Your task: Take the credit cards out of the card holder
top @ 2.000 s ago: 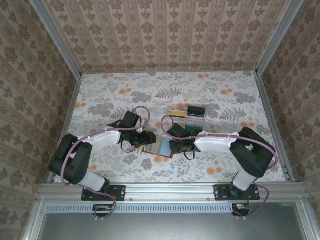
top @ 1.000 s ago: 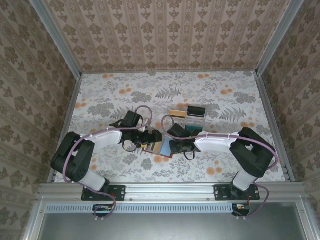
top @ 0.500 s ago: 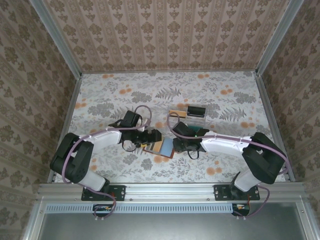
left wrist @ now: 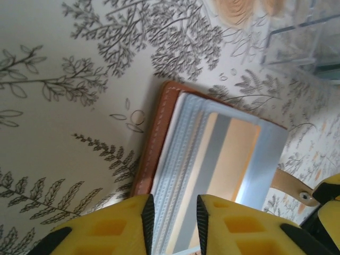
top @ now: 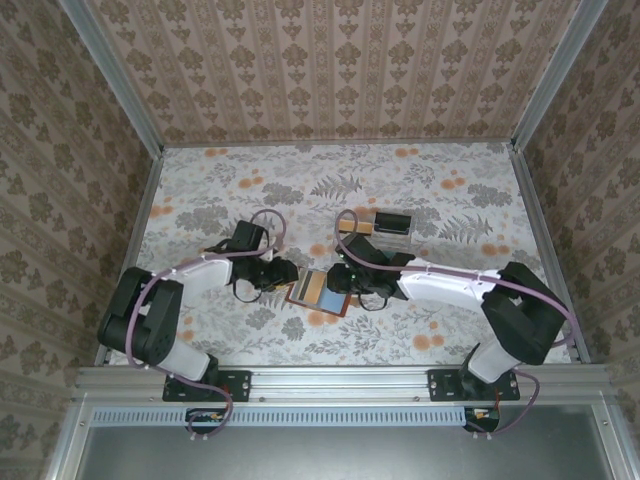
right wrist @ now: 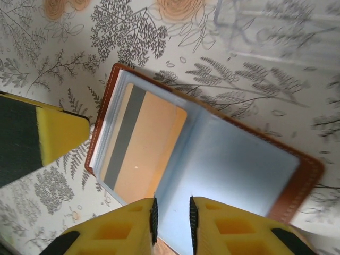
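Top view: the card holder (top: 330, 293) lies open and flat on the floral tablecloth (top: 200, 200), just below frame centre, between the two grippers. The left gripper (top: 287, 273) sits at its left edge. The right gripper (top: 342, 283) sits over its right half.

Left wrist view: the left gripper (left wrist: 171, 204) has its yellow fingers (left wrist: 106, 228) drawn to a narrow slot. The stitched pocket layers of the card holder (left wrist: 175, 154) run into that slot. Cannot tell whether they are pinched or just lie beneath. One credit card (left wrist: 228, 154), tan with a grey stripe, sits in the pocket. A brown strap with a snap (left wrist: 289, 186) sticks out at lower right.

Right wrist view: the right gripper (right wrist: 171, 204) is also nearly closed, with a thin gap between its fingers (right wrist: 234, 228). The blue-grey lining of the card holder (right wrist: 234, 159) and its centre fold lead into the gap. Cannot tell if it is gripped. The credit card (right wrist: 141, 149) is in the left-hand pocket; the right-hand side shows bare lining. A finger of the left gripper (right wrist: 61, 133) points at the holder's left rim, its tip just beside the leather.

Top view, above and right of the holder: a clear tray (top: 385, 243), with a tan card (top: 351, 225) and a dark card (top: 393, 221) along its upper side. Cannot tell whether they are inside it or beside it.
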`<state>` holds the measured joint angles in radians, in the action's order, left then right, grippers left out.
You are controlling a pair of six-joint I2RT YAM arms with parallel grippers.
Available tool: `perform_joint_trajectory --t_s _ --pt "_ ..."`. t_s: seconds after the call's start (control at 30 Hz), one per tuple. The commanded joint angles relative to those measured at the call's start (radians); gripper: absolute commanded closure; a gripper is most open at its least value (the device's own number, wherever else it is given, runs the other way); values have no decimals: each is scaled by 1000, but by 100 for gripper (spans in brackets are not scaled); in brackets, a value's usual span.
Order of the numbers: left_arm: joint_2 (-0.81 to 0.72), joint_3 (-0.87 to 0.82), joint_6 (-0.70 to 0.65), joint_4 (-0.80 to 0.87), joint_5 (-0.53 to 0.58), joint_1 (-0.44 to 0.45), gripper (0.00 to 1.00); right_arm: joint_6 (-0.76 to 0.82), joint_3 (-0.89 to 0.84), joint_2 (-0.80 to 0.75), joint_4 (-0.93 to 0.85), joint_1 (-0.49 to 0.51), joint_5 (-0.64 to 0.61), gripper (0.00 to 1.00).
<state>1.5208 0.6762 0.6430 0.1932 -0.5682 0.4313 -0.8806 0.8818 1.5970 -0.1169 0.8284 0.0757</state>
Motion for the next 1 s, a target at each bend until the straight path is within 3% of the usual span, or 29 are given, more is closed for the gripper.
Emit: perform_joint_trajectory --t_s 0.0,0.4,0.97 --pt "27 -14 -3 -8 -2 5 74 -109 -19 40 111 1 71 78" --pt "25 -70 54 -29 24 73 82 -241 -111 103 259 -27 118 82" --pt "14 -70 60 -18 45 101 83 -295 -163 138 388 -45 175 83"
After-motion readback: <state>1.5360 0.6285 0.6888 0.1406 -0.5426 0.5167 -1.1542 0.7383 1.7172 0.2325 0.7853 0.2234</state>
